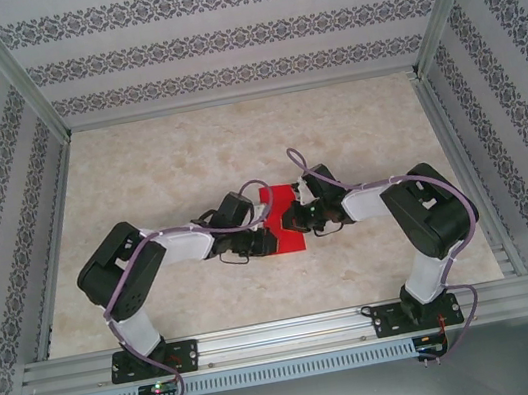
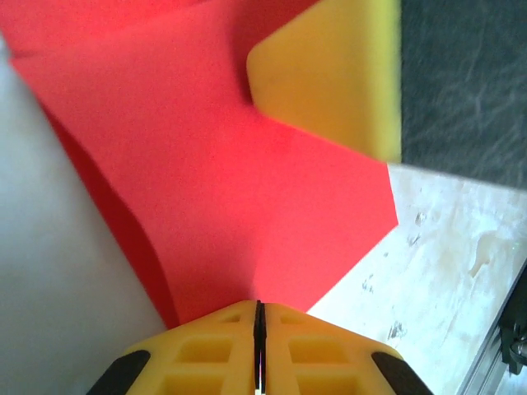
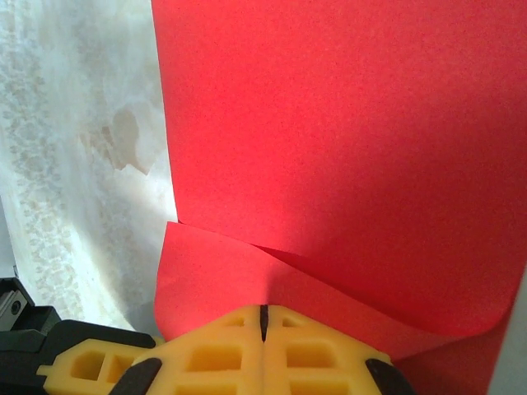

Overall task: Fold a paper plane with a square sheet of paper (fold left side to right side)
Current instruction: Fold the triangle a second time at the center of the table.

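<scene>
One bright red square sheet of paper (image 3: 346,123), half-folded, edge curled.

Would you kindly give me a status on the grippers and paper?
Left gripper shut, pinching the square sheet of paper. Right gripper shut on its opposite edge. Nothing in the way.

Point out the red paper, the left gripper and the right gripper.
red paper (image 3: 346,123), right wrist view, flat upper face.
left gripper (image 2: 258,309), left wrist view, between closed fingertips.
right gripper (image 3: 263,313), right wrist view, between closed fingertips.
</scene>
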`<state>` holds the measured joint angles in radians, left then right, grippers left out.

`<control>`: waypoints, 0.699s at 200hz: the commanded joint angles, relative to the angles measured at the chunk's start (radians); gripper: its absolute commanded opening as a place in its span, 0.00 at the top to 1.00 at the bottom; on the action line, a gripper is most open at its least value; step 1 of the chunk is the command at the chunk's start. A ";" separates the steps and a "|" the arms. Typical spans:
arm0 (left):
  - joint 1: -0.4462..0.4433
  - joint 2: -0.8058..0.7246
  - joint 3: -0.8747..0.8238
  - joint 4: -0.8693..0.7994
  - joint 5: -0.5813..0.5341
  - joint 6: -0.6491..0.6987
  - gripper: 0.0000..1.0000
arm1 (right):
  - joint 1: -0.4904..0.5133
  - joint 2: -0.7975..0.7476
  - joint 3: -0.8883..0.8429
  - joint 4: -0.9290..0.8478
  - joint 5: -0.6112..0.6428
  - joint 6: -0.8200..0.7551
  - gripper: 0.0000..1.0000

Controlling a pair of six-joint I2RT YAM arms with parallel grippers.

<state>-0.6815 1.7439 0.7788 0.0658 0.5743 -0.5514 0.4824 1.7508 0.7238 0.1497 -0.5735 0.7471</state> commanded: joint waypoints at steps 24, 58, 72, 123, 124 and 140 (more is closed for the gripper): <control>-0.010 -0.058 -0.070 -0.066 0.018 -0.004 0.88 | -0.003 0.006 -0.004 -0.077 0.050 -0.031 1.00; -0.004 -0.115 -0.071 -0.064 0.018 -0.017 0.89 | -0.004 0.003 -0.003 -0.078 0.049 -0.031 1.00; 0.012 -0.160 -0.074 -0.029 0.031 -0.038 0.89 | -0.004 0.001 -0.005 -0.078 0.050 -0.031 1.00; 0.045 -0.162 -0.025 -0.044 0.037 -0.020 0.88 | -0.002 0.000 -0.006 -0.074 0.052 -0.028 1.00; 0.045 -0.158 -0.023 -0.043 0.038 -0.020 0.88 | -0.002 0.001 -0.006 -0.073 0.052 -0.028 1.00; 0.045 -0.118 -0.004 -0.034 0.055 -0.016 0.88 | -0.001 0.001 -0.006 -0.073 0.050 -0.028 1.00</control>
<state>-0.6476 1.5703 0.7380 0.0376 0.5968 -0.5838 0.4824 1.7493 0.7246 0.1459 -0.5728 0.7399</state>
